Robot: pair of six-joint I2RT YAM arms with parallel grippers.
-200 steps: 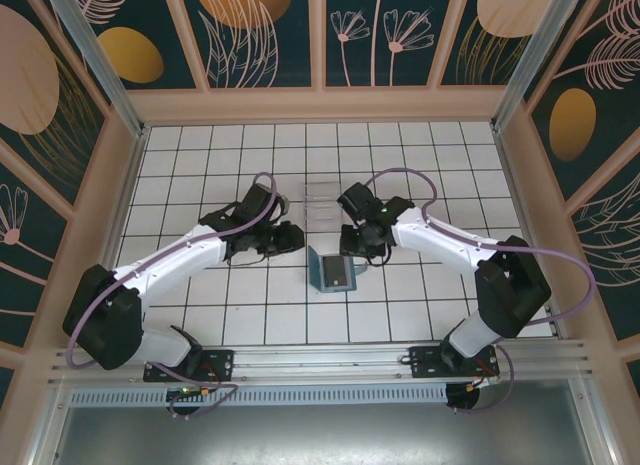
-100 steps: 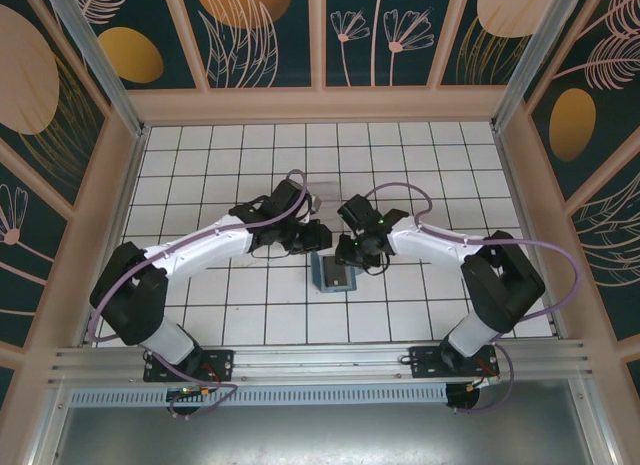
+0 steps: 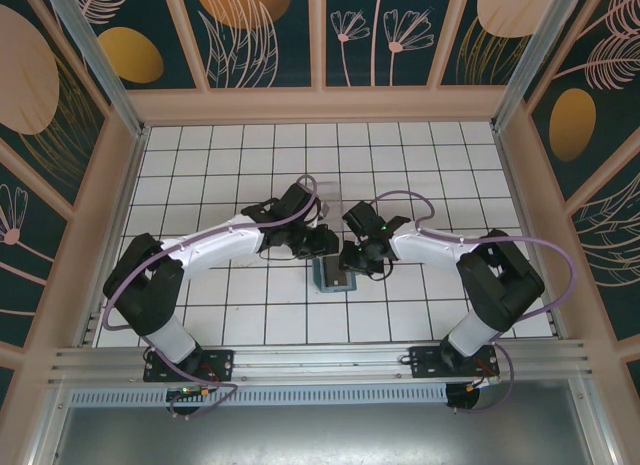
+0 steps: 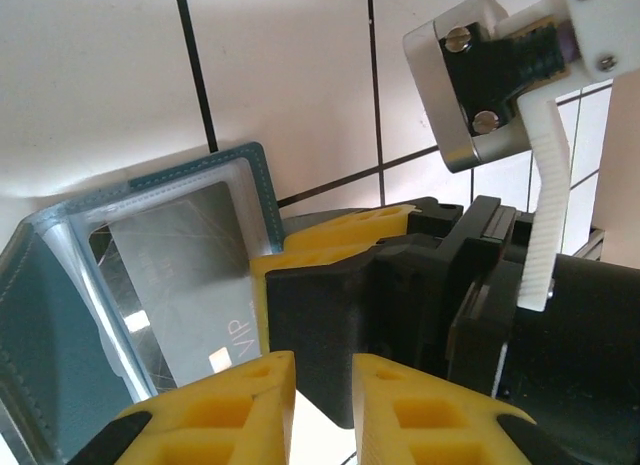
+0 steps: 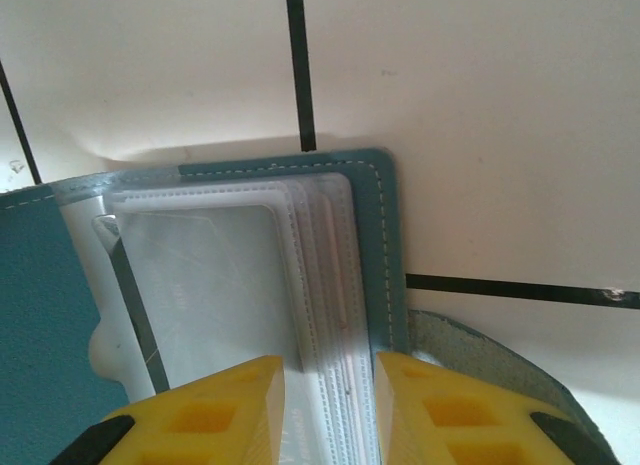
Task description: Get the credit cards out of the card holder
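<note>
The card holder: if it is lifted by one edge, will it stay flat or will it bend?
Probably floppy: the card holder has a soft stitched cover whose edge curves. Its clear sleeves look glossy, so likely slippery. It seems light, being thin.

left end effector point(image 4: 323, 405) hovering, jaws narrowly apart | card holder point(image 4: 40, 315) lying open on tabletop point(image 4: 100, 65) | silvery card point(image 4: 185, 275) sitting inside it

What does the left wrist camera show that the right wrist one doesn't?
Left wrist camera adds: the letters VIP on a silvery card, and the other arm's black-and-yellow jaws beside the card holder. Right wrist camera adds: a stack of clear pockets, edges fanned along the stitched rim. Both share: the open teal holder on the white tiled table, yellow jaws at the bottom.
</note>
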